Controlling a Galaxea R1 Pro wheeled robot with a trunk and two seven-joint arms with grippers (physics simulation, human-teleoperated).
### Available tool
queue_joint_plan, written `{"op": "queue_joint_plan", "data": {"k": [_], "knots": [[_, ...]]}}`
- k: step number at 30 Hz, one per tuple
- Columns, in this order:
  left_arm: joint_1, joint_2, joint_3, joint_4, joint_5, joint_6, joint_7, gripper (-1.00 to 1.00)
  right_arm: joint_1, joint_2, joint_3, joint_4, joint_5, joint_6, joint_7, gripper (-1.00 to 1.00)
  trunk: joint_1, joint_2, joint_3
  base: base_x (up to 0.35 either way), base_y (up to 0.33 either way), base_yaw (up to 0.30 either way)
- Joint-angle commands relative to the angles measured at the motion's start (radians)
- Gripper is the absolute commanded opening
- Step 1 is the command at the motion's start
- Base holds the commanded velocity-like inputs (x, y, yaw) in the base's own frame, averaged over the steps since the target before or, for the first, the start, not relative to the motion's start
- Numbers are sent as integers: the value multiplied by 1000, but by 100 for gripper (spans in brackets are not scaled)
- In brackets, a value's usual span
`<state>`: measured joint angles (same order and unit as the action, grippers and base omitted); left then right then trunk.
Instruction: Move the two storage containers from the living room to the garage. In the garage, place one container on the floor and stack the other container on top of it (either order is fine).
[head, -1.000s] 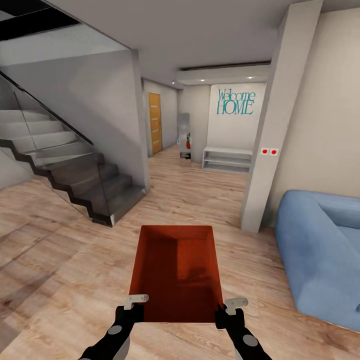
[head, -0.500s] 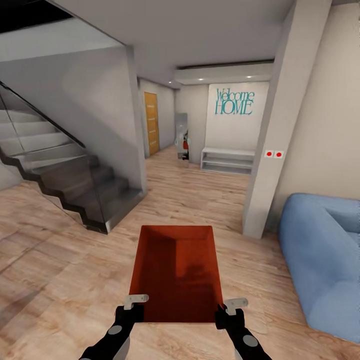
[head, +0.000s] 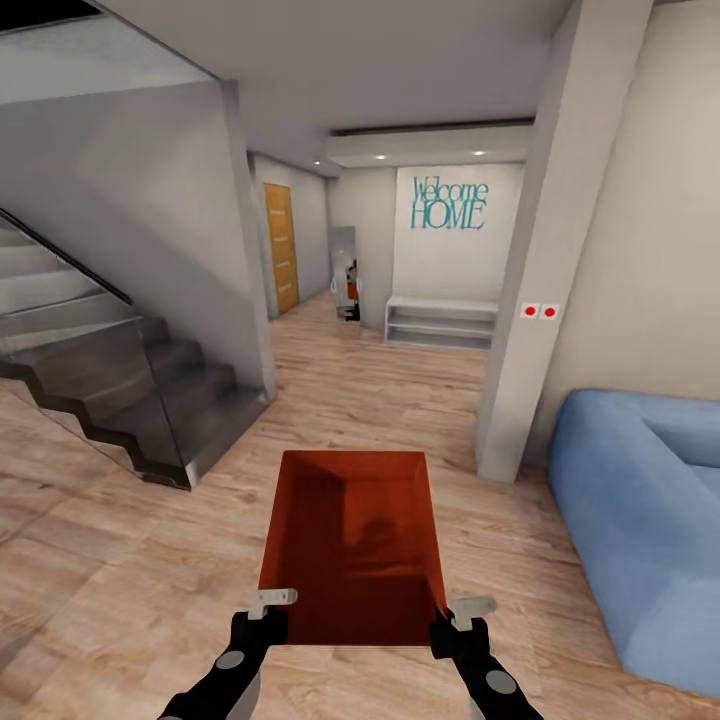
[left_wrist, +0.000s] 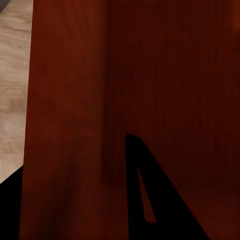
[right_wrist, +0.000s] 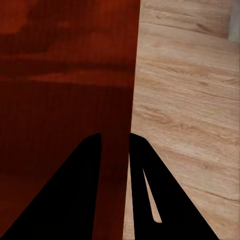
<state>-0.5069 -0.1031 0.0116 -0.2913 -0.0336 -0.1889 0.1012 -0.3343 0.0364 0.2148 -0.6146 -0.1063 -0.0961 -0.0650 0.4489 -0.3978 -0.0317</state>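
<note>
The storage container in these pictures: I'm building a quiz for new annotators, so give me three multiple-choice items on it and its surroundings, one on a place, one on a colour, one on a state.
1. Where is the blue sofa relative to the storage container in the head view?
A. to its right
B. to its left
C. behind the staircase

2. What colour is the "Welcome HOME" lettering?
A. red
B. teal
C. black

3. How is the container held?
A. by the left claw alone
B. resting on the floor, untouched
C. by both claws, one on each side wall

Answers:
1 A: the blue sofa sits right of the storage container.
2 B: the lettering is teal on a white wall.
3 C: the left claw and the right claw each grip a wall near the container's near corners.
</note>
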Motion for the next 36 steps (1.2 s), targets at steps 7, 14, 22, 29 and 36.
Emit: {"op": "queue_joint_plan", "data": {"k": [7,14,22,29,36], "knots": [[-1,31,14,3,0,-4,41,-100,-2,-1,9,-10,-6,-40,14,-100,1,-2,-2,305,188,0],[-1,30,14,3,0,-4,41,-100,-2,-1,9,-10,-4,-40,14,-100,1,-2,-2,317,109,0],[-1,30,14,3,0,-4,41,-100,-2,-1,10,-10,-3,-40,13,-100,1,-2,-2,324,80,0],[-1,29,14,3,0,-4,41,-100,-2,-1,9,-10,-2,-42,10,-100,1,-2,-2,324,79,0],[-1,29,14,3,0,-4,41,-100,-2,-1,9,-10,-1,-43,10,-100,1,-2,-2,324,79,0]]}}
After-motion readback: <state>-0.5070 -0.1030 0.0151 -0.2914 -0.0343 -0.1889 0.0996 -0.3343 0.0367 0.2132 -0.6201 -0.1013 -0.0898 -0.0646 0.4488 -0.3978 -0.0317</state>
